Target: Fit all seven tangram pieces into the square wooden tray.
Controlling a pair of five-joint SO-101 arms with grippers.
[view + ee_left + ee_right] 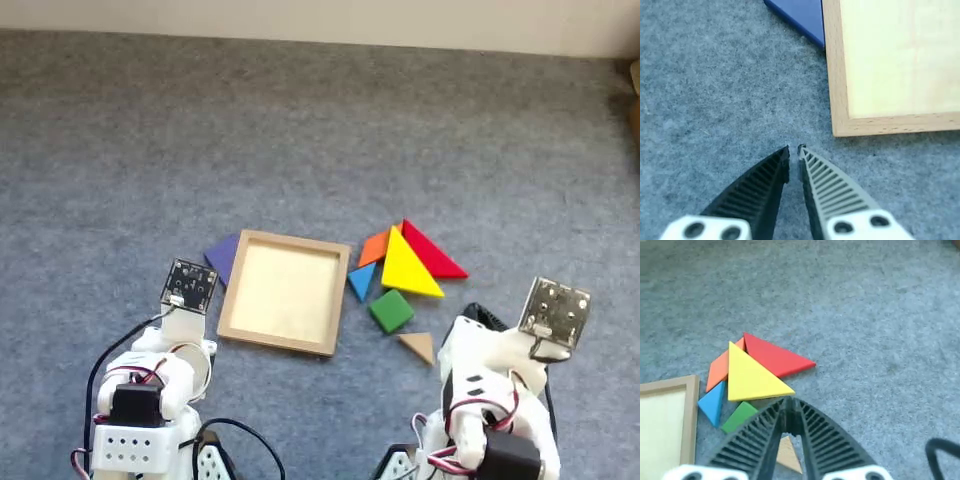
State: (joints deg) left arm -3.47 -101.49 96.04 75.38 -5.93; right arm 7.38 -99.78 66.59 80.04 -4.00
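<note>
Currently no piece is in the square wooden tray (pixel 285 292); its pale floor is bare. The tray sits on the grey felt-covered table (pixel 300 130), ahead of the two arms and between them.

Left pincer (pixel 794 150): tips pressed together, holding nothing, just off the tray's near left corner. The dark blue triangle (pixel 800 17) lies ahead of it, touching the tray's outer left wall toward the far corner. Its visible free edge slants in toward that wall. The left arm is plainly the nearer one for this piece.

Right pincer (pixel 788 405): also pressed together, empty. Six pieces lie right of the tray:
- the large yellow triangle (pixel 407 267), large red triangle (pixel 430 252) and orange parallelogram (pixel 373 246), packed edge to edge
- the small blue triangle (pixel 361 281), just beside the tray wall
- the green square (pixel 391 310), nearer the arm
- the plain wooden triangle (pixel 418 346), a little apart and close to the right pincer's tips

Judgement: the task is at its start. Either pincer must spread before any pick. The wooden triangle looks like a short reach for the right arm, the dark blue triangle for the left.
</note>
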